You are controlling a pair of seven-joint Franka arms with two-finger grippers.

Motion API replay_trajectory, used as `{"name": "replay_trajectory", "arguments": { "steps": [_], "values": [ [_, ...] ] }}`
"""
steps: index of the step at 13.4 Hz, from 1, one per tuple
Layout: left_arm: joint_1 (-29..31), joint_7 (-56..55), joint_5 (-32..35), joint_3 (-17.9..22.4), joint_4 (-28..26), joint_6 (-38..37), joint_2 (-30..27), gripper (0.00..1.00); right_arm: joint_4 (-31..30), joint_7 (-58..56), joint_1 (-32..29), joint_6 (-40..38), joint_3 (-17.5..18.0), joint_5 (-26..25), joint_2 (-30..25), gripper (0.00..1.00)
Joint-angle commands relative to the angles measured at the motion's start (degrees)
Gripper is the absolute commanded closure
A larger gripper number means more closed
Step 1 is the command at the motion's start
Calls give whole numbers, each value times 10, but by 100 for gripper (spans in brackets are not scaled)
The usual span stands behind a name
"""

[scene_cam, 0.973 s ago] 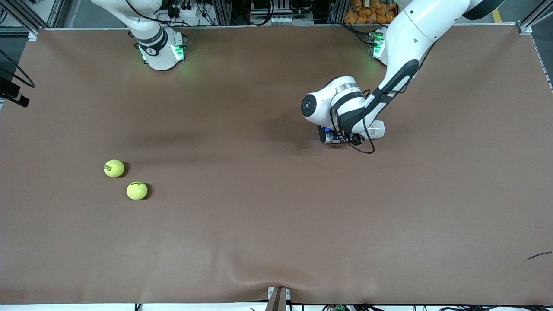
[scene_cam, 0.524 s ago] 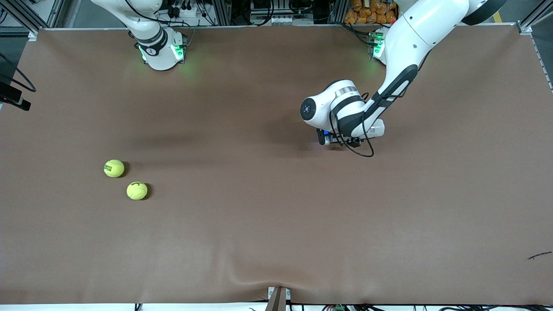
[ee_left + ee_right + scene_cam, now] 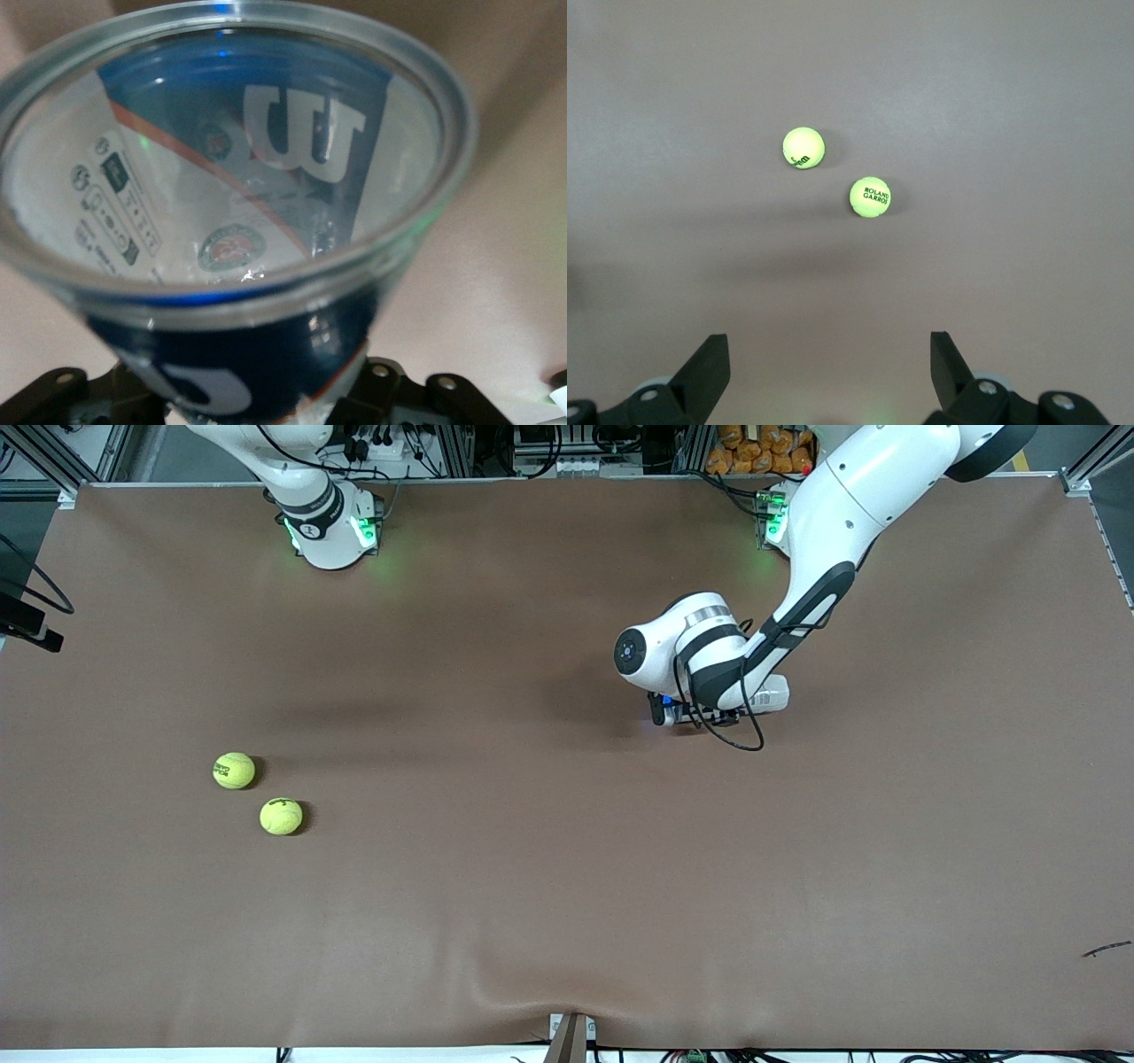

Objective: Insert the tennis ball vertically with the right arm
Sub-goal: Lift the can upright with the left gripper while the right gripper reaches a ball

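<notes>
While the right arm [image 3: 301, 478] waited near its base, its gripper [image 3: 828, 372] hung high over the table [image 3: 567, 921] with fingers [image 3: 709, 367] spread wide and nothing between them. Two tennis balls [image 3: 234, 771] [image 3: 281, 816] lay just beside each other toward the right arm's end of the table, one nearer the front camera. The left gripper [image 3: 257, 403] was low over the middle of the table, clenched on a clear can [image 3: 239, 221] with a blue label, its mouth open.
</notes>
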Motion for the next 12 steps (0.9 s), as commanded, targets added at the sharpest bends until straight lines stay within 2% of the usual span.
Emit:
{"name": "replay_trajectory", "arguments": {
  "steps": [1, 3, 5, 6, 9, 10, 12],
  "values": [
    [-3, -5, 13, -1, 20, -5, 10, 34, 1, -3, -10, -3, 8, 1, -1, 0],
    [-10, -7, 9, -4, 30, -6, 2, 30, 2, -3, -12, -1, 8, 1, 6, 0],
    [-29, -8, 8, -11, 70, -6, 0, 30, 4, -3, -11, -1, 8, -2, 31, 0],
    [-45, -8, 7, -11, 106, -6, 1, 30, 5, -2, -11, 1, 9, -2, 42, 0],
    [-149, -21, -1, -6, 259, 0, 18, 29, 5, -3, -11, 35, 9, -1, 83, 0],
    [-162, -40, -2, -2, 303, 16, 32, 29, 2, -3, -11, 47, 9, 0, 101, 0],
    [-164, -91, 0, 0, 323, 129, 42, 29, -2, -3, -2, 71, 11, 1, 134, 0]
  ]
}}
